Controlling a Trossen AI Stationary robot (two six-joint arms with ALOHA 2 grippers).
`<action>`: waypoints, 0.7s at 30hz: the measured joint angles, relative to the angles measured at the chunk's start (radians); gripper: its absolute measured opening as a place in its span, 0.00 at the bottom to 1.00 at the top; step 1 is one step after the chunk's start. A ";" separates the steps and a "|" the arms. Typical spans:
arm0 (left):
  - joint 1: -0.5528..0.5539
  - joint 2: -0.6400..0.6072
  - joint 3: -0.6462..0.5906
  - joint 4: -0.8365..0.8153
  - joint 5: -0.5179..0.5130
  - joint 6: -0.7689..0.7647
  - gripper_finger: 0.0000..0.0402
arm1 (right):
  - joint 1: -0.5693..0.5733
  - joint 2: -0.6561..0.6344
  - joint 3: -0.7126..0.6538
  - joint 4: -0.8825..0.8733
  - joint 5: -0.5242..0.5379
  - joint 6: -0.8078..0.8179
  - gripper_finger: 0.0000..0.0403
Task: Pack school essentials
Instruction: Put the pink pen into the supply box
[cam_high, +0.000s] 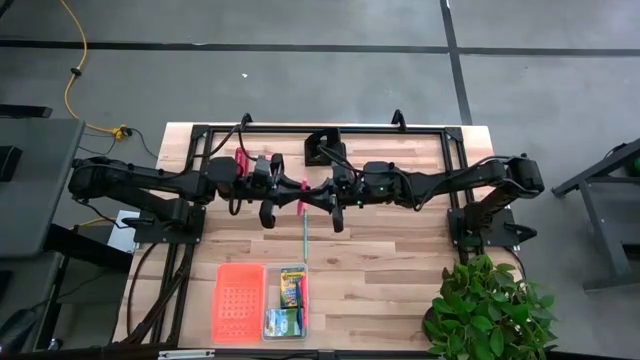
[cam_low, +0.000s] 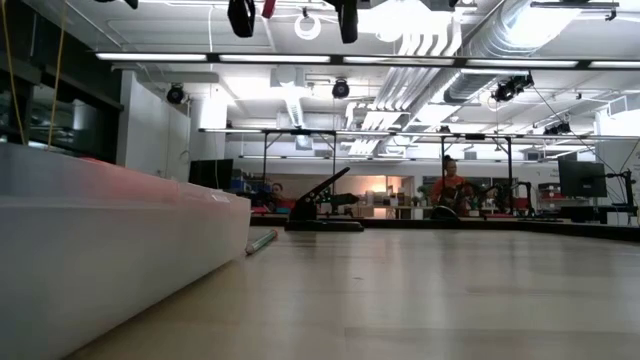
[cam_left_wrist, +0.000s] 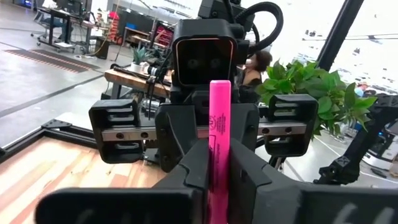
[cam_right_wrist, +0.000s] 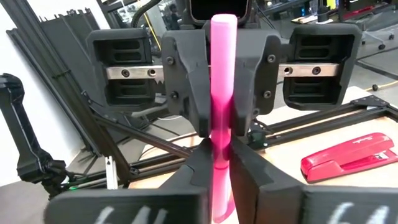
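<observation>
Jaws of both grippers clamp one pink pen (cam_left_wrist: 219, 143).

Red stapler (cam_right_wrist: 348, 159), potted plant (cam_high: 487, 310) at the wooden table's (cam_high: 400, 270) corner.

Overhead view straight down, low view level across table (cam_high: 400, 260), wrist views close, facing each other.

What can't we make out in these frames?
- Low view: both grippers are cut off by the top edge, so the grip does not show there.
- Left wrist view: the lower end of the pink pen is cut off by the bottom edge.
- High view: the contents of the clear bin are too small to identify beyond two boxes.
</observation>
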 joint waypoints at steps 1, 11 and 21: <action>0.000 0.000 0.000 0.000 0.000 0.000 0.06 | 0.000 0.000 0.000 0.000 0.000 0.005 0.06; 0.030 -0.097 0.000 -0.192 -0.007 0.034 0.04 | -0.026 -0.115 -0.001 -0.195 0.040 0.014 0.34; 0.019 -0.318 -0.017 -0.371 -0.101 -0.035 0.05 | -0.049 -0.307 -0.001 -0.431 0.097 -0.056 0.52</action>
